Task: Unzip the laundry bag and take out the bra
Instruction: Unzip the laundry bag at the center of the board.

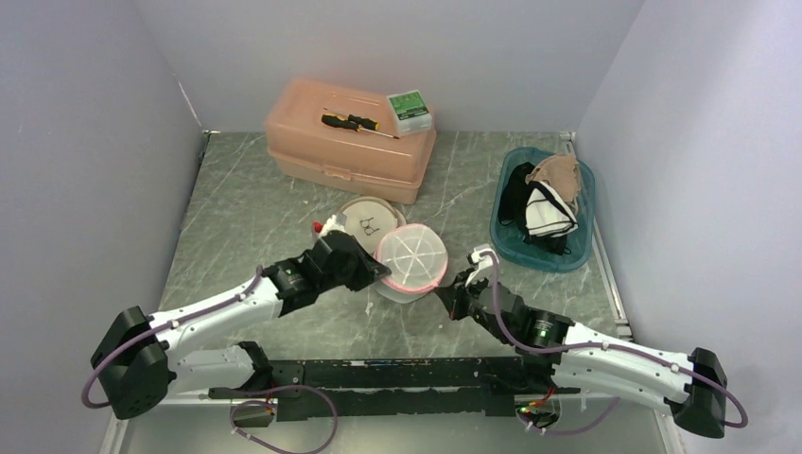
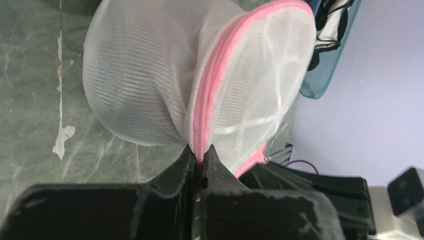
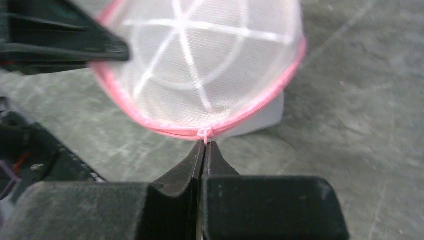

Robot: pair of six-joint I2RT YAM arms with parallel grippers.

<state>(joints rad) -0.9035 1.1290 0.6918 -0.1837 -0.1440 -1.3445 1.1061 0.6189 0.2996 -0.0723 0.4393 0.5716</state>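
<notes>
Together left hand (image 2: pixel 201 150) and right hand (image 3: pixel 204 144), two, pinch one laundry bag (image 2: pixel 145 75).

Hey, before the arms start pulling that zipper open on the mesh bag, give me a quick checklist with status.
1. Left gripper shut on the laundry bag edge: ok.
2. Right gripper shut on the zipper pull: ok.
3. Zipper closed along the visible rim: ok.
4. Bra inside the bag: cannot tell.
5. Teal bin apart from the bag: ok.
</notes>
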